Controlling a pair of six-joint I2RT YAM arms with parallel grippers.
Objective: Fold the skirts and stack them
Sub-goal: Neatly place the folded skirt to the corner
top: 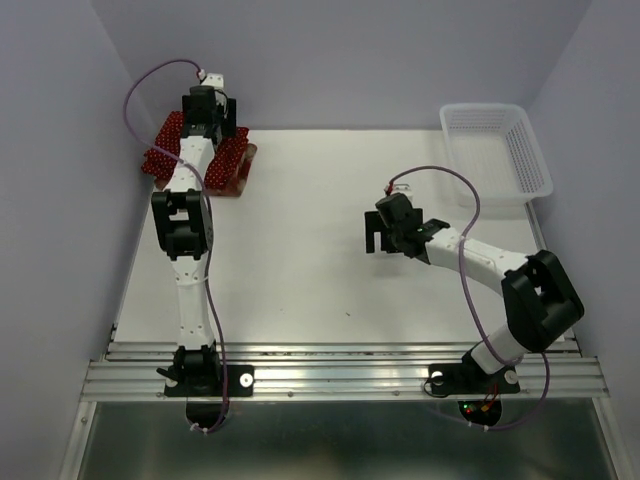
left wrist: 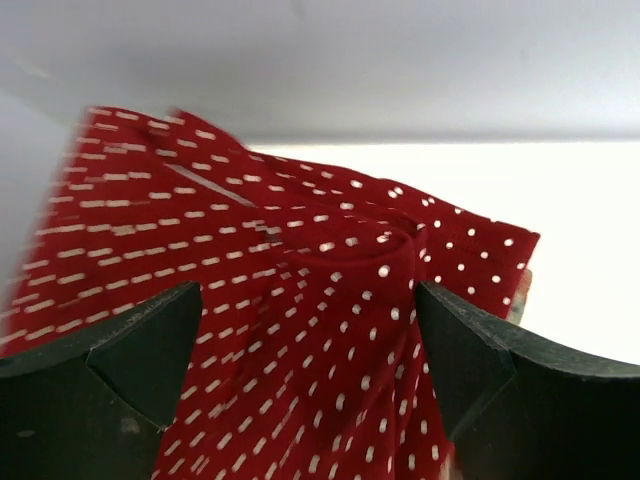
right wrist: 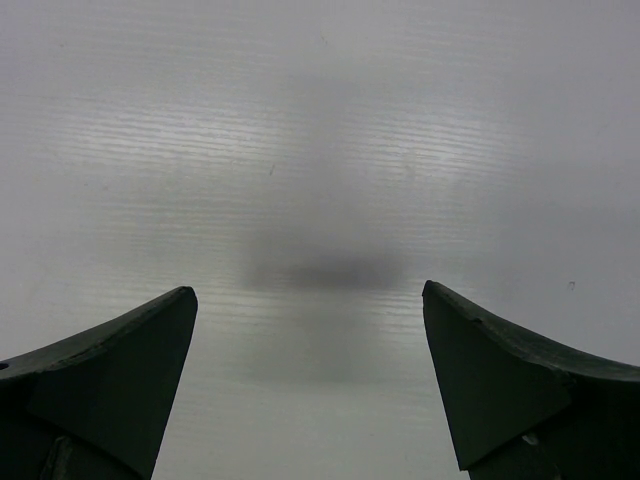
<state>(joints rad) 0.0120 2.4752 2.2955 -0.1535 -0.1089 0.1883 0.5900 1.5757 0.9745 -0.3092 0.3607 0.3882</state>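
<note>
From above, the skirts (top: 165, 152) are seen heaped at the far left corner of the table (top: 300, 260), dark red with white dots. The left gripper (top: 208, 118) is held over the heap; its opening cannot be judged from here. The right gripper (top: 374, 236) is poised above bare table right of centre, well apart from the skirts. A white basket (top: 545, 180) is set at the far right corner.

In the left wrist view, the left gripper (left wrist: 305, 350) is spread wide. Dotted red cloth of the skirts (left wrist: 300, 260) is bunched between its fingers (left wrist: 120, 370), and nothing is clamped.

In the right wrist view, the right gripper (right wrist: 310, 340) is likewise spread wide, and only table surface (right wrist: 320, 150) is seen between its tips.
</note>
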